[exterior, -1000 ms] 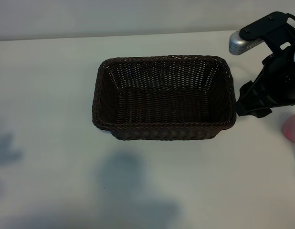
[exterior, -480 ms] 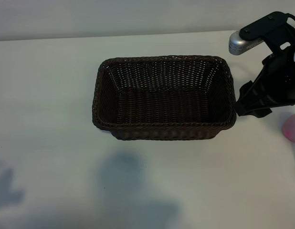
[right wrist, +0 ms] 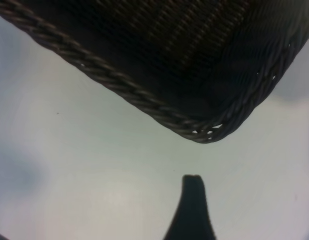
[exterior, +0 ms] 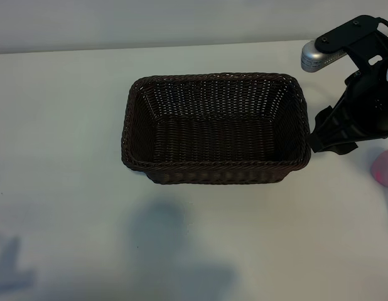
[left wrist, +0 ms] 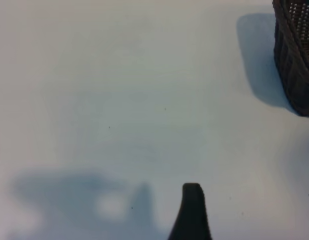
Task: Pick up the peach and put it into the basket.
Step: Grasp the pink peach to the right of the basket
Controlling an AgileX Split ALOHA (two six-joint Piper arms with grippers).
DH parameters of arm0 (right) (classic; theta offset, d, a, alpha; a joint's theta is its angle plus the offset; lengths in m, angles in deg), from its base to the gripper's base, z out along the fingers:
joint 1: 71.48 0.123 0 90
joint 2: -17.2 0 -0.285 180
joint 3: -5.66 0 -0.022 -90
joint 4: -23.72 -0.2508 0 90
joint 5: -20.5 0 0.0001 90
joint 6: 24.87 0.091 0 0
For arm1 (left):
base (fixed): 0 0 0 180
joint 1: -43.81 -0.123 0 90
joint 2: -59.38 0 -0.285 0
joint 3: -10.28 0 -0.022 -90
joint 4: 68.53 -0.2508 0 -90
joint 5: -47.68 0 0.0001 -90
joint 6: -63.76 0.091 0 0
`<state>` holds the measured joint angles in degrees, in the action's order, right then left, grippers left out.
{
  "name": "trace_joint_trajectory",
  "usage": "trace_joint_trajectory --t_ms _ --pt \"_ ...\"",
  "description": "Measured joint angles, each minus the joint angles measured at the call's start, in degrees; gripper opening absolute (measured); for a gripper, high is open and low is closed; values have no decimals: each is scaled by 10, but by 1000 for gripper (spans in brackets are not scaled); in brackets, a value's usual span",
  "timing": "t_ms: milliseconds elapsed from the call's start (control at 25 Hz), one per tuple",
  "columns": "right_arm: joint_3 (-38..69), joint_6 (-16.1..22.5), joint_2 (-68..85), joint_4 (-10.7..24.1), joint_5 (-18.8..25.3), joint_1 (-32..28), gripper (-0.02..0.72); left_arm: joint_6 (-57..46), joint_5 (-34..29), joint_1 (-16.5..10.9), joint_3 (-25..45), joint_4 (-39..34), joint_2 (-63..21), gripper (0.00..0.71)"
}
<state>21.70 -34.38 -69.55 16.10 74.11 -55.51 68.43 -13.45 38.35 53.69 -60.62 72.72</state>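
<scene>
The dark-brown wicker basket (exterior: 216, 128) stands empty in the middle of the white table. The pale-pink peach (exterior: 385, 169) lies at the right edge of the exterior view, partly cut off by it. My right gripper (exterior: 334, 135) hangs between the basket's right end and the peach, touching neither. In the right wrist view its one visible finger (right wrist: 192, 210) sits just off the basket's braided corner (right wrist: 204, 132), jaws open and empty. My left gripper (left wrist: 109, 222) is outside the exterior view. It is open over bare table, with the basket (left wrist: 297, 55) off to one side.
The white table (exterior: 68, 125) spreads wide to the left of and in front of the basket. A grey wall edge runs along the back. A faint arm shadow (exterior: 12, 257) lies on the front left of the table.
The shadow at the table's front left has slid towards the near edge. The right arm, the basket and the peach have not moved.
</scene>
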Motion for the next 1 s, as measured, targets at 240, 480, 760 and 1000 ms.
trace_joint_trajectory --t_ms 240,480,760,1000 --pt "0 0 0 0 0 0 559 -1 5 0 28 0 -18 596" --pt "0 0 0 0 0 0 559 -1 6 0 41 1 -23 596" --pt "0 0 0 0 0 0 559 -1 -3 0 42 1 -23 596" --pt "0 0 0 0 0 0 559 -1 -7 0 45 -8 -23 596"
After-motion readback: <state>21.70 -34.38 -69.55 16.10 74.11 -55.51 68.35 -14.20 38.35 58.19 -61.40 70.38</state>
